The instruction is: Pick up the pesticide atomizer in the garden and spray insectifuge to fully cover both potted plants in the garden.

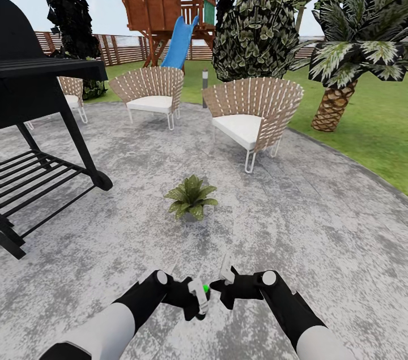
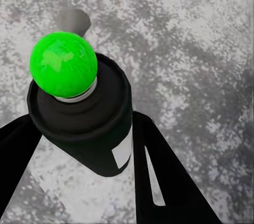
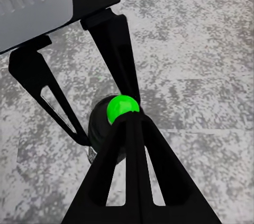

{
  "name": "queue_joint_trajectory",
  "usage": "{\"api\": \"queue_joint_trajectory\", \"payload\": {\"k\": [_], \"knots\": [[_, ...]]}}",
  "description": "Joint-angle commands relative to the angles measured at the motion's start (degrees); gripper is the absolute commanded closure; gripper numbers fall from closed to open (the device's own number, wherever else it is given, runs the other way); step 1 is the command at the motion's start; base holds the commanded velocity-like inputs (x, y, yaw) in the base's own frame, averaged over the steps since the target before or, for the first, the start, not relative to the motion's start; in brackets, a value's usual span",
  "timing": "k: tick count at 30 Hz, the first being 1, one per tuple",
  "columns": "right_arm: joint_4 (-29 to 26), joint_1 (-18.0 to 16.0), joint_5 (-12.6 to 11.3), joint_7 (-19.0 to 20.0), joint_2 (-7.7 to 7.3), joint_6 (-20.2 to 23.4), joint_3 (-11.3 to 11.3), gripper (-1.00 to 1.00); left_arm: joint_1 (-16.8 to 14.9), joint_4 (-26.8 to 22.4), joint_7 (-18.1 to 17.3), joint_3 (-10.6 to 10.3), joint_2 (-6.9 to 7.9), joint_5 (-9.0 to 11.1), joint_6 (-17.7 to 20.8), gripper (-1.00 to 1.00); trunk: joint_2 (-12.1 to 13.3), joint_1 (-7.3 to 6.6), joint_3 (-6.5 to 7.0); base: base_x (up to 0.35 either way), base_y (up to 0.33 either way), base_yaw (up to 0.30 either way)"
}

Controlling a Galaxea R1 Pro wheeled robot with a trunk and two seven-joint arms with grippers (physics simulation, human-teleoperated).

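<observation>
My left gripper (image 1: 199, 296) is shut on the pesticide atomizer (image 1: 204, 292), a dark bottle with a bright green round top. In the left wrist view the atomizer (image 2: 87, 123) stands upright between the black fingers (image 2: 153, 155), above the mottled paving. My right gripper (image 1: 219, 286) sits close beside it with its fingers together. In the right wrist view its tip (image 3: 128, 117) is against the green top of the atomizer (image 3: 123, 106). One potted plant (image 1: 191, 197), a low green rosette, sits on the patio just ahead of both grippers. The second plant is out of view.
A black grill (image 1: 39, 94) stands at the left on the grey patio (image 1: 294, 224). Woven chairs (image 1: 252, 116) (image 1: 150, 91) stand beyond the plant, with a bollard lamp (image 1: 205, 85) between them. A palm (image 1: 340, 99) grows on the lawn (image 1: 374, 128) to the right.
</observation>
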Motion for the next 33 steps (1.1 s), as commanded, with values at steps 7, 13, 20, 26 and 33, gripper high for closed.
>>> {"api": "queue_joint_trajectory", "payload": {"k": [7, 13, 20, 26, 33], "knots": [[0.0, 0.0, 0.6, 0.1, 0.01, -0.4, -0.1, 1.00, 0.0, 0.0, -0.2, 0.0, -0.18, -0.4, -0.9, 1.00, 0.0, -0.01, -0.05, 0.000, 0.000, 0.000], [0.0, 0.0, 0.6, 0.1, 0.01, -0.4, -0.1, 1.00, 0.0, -0.1, -0.3, 0.0, -0.26, -0.4, -1.0, 1.00, 0.0, -0.01, -0.05, 0.000, 0.000, 0.000], [0.0, 0.0, 0.6, 0.1, 0.01, -0.4, -0.1, 1.00, 0.0, 0.0, -0.3, 0.0, -0.27, -0.4, -1.0, 1.00, 0.0, -0.01, -0.05, 0.000, 0.000, 0.000], [0.0, 0.0, 0.6, 0.1, 0.01, -0.4, -0.1, 1.00, 0.2, 1.9, 0.0, -0.3, 1.87, -1.0, -0.9, 1.00, 0.0, -0.01, -0.05, 0.000, 0.000, 0.000], [0.1, 0.0, 0.6, 0.1, -0.04, -0.4, 0.0, 1.00, 0.3, 6.1, 0.1, -0.5, 11.62, -0.8, -1.2, 1.00, 0.0, -0.01, -0.05, 0.000, 0.000, 0.000]]}}
